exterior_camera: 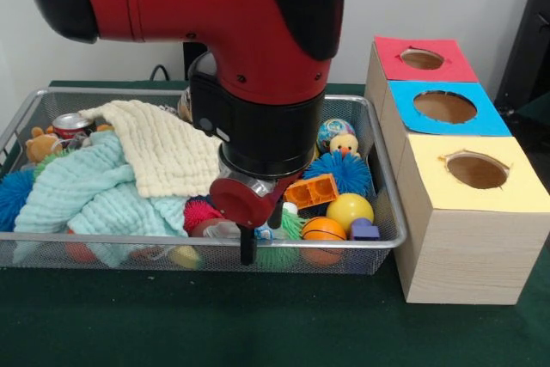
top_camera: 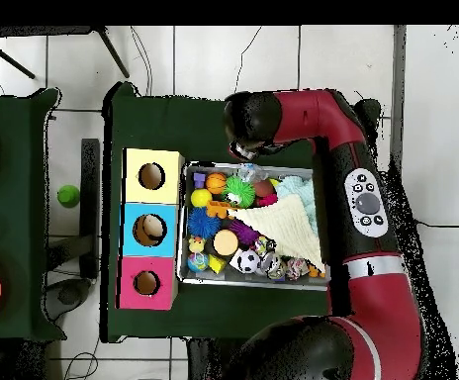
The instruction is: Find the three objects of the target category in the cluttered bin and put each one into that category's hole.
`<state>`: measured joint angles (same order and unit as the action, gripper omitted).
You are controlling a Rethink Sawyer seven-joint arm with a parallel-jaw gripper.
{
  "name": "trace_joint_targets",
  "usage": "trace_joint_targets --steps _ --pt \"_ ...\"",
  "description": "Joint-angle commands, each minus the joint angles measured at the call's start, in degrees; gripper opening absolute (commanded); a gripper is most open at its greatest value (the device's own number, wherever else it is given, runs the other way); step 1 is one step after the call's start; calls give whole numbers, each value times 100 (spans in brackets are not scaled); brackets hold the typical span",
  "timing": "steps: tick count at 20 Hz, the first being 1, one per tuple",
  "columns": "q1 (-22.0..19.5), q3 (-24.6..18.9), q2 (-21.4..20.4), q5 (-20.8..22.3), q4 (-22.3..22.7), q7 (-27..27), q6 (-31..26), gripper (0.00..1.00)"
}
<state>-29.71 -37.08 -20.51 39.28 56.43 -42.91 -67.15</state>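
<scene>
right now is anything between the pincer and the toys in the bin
Partly. The pincer hangs low over the bin, with balls exposed around it, like the orange ball and yellow ball. A cream cloth and a mint cloth cover the toys on the side away from the boxes.

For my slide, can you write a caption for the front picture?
Red robot arm reaching into a wire basket crammed with toys and cloths, beside three wooden boxes with round holes, the blue-topped one's hole in the middle.
</scene>
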Motion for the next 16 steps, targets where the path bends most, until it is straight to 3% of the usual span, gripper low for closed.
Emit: trace_joint_targets --steps 1,16 --pt "-27 279 -11 260 -106 1147 -670 100" --pt "35 413 -15 260 -164 1130 -1252 100"
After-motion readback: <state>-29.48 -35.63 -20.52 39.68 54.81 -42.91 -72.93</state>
